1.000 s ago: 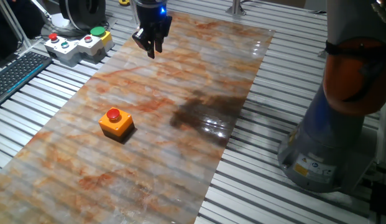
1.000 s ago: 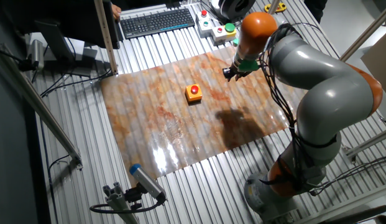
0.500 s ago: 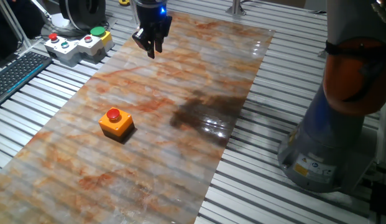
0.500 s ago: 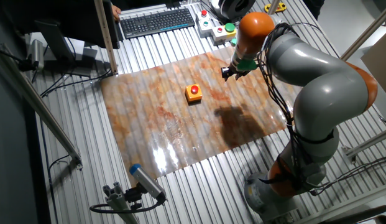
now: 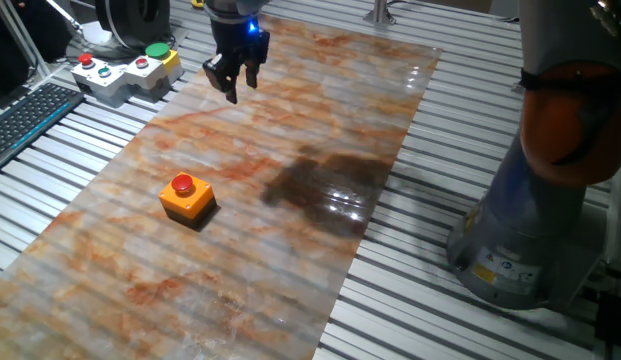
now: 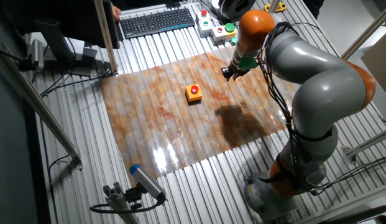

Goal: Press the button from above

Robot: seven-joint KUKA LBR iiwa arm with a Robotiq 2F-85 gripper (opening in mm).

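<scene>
The button (image 5: 183,184) is a small round red cap on a square orange box (image 5: 187,203), standing on the marbled orange-grey mat (image 5: 290,230). It also shows in the other fixed view (image 6: 194,90). My gripper (image 5: 231,88) hangs above the mat's far part, well away from the button, holding nothing, with its dark fingers pointing down. In the other fixed view the gripper (image 6: 229,74) is to the right of the button and higher than it. No view shows clearly whether the fingertips have a gap.
A grey-and-yellow control box (image 5: 125,68) with red, blue and green buttons stands past the mat's far corner, close to the gripper. A black keyboard (image 6: 156,22) lies to the left of it. The arm's base (image 5: 535,250) stands beside the mat. A blue-capped device is mounted on a metal post.
The gripper has shifted a little along the mat's far part, toward the button's side, as the arm's elbow swung. The button has not moved.
</scene>
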